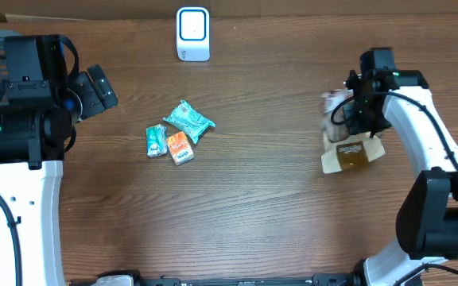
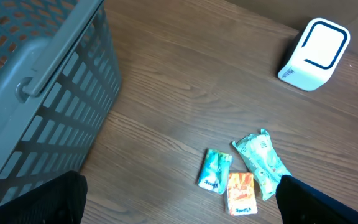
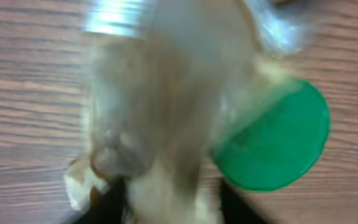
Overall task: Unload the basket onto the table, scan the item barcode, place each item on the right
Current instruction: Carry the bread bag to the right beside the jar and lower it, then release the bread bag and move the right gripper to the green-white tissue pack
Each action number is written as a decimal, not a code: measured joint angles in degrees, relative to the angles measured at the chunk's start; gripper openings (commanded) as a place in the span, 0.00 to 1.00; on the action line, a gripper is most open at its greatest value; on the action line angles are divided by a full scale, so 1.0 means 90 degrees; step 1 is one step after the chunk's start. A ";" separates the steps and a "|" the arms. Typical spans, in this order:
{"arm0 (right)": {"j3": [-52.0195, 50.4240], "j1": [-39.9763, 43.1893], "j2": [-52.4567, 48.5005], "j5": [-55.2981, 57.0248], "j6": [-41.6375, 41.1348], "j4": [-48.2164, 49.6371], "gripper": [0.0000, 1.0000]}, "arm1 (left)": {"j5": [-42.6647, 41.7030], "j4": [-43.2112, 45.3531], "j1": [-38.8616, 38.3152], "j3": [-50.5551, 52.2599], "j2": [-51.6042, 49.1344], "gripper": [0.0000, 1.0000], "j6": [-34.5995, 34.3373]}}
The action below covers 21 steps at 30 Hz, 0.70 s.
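**Light and image quality**

Even, diffuse light from above; table [image 1: 261, 199] mid-bright. Packets [image 1: 189, 119] cast only faint, short shadows. Overhead and left wrist views sharp. Right wrist view heavily motion-blurred: brownish pouch [image 3: 160, 124] smeared, green disc [image 3: 278, 143] and wood grain behind it legible. Pale smear above pouch in overhead.

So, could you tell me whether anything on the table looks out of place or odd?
Only the brown pouch beside the right gripper: it is being released and is smeared by motion blur. The three packets lie clustered, nothing spilled.
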State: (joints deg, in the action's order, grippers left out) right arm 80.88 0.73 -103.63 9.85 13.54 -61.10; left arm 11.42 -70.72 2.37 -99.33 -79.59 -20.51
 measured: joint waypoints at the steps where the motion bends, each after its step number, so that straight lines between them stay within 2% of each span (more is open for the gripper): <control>1: 0.0000 0.0041 0.0000 -0.0017 0.0002 0.0002 0.95 | 0.0000 0.0000 0.0000 0.0000 0.0000 1.00 0.0000; 2: 0.0000 0.0066 0.0000 -0.0058 0.0005 -0.0012 1.00 | 0.0000 0.0000 0.0000 0.0000 0.0000 1.00 -0.0002; 6: 0.0146 0.0058 -0.0005 -0.0267 -0.0182 -0.0289 1.00 | 0.0000 0.0002 0.0000 0.0000 0.0000 1.00 -0.0002; 12: 0.1396 -0.0087 -0.0005 -0.1100 -0.1005 -0.0636 1.00 | 0.0000 0.0000 0.0000 0.0000 0.0000 1.00 -0.0002; 15: 0.1756 -0.0253 -0.0002 -0.2249 -0.1523 -0.0007 1.00 | 0.0000 0.0000 0.0000 0.0000 0.0000 1.00 -0.0002; 18: 0.1671 -0.0534 -0.0010 -0.3483 -0.2242 0.1069 1.00 | 0.0000 0.0000 0.0000 0.0000 0.0000 1.00 0.0000; 21: 0.1455 -0.0940 -0.0032 -0.3997 -0.3065 0.1724 0.97 | 0.0000 0.0000 0.0000 0.0000 0.0000 1.00 -0.0002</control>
State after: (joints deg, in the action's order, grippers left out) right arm 93.97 -7.73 -103.92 -26.13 -14.04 -45.58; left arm 11.42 -70.72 2.37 -99.33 -79.59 -20.53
